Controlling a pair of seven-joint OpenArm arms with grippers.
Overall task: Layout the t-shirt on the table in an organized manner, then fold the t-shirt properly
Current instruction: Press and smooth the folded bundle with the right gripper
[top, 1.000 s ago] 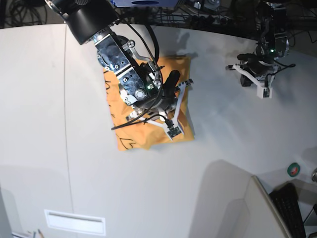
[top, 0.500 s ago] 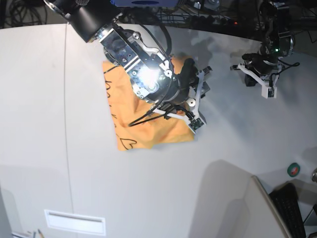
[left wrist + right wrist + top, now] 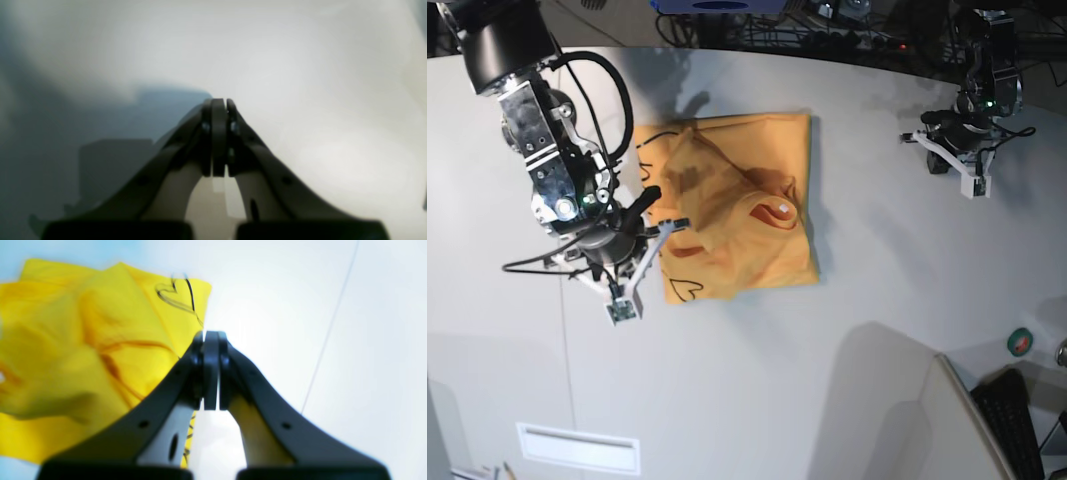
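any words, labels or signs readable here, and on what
None can be read.
Black handwritten script and a heart outline on the light orange cotton t-shirt: letters too blurred and folded over.
Small white neck tag on the shirt: too small to read.

The base view is evenly and brightly lit from above, with soft grey shadows cast on the worktop (image 3: 847, 300) at lower right. Both wrist views are blurred and washed out, the left one heavily defocused.

Soft creased cotton t-shirt (image 3: 737, 215), smooth matt table (image 3: 897, 300)
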